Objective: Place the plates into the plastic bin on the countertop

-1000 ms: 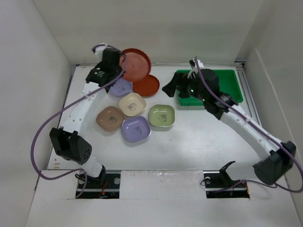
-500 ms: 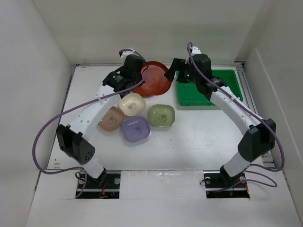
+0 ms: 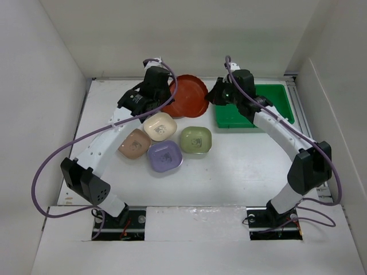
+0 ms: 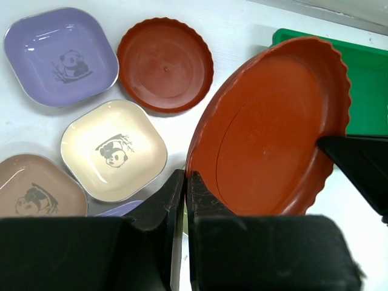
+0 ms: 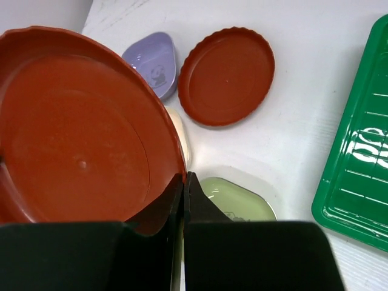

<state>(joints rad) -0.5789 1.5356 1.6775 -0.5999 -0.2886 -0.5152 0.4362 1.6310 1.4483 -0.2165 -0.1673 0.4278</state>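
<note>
A large round red-orange plate hangs tilted above the countertop, pinched at both sides. My left gripper is shut on its left rim. My right gripper is shut on the opposite rim. The right gripper's dark finger shows at the plate's far edge. A smaller red plate, a lavender one, a cream one and a tan-pink one lie below. The olive-green plate and another lavender plate rest nearby. The green plastic bin sits just right of the held plate.
White walls enclose the countertop on three sides. Both arms reach in from the near edge and meet at the back centre. Purple cables loop beside the left arm.
The left arm carried the large red plate from the back left towards the centre. The right gripper came down a little beside the bin and shut on the plate's opposite rim.
</note>
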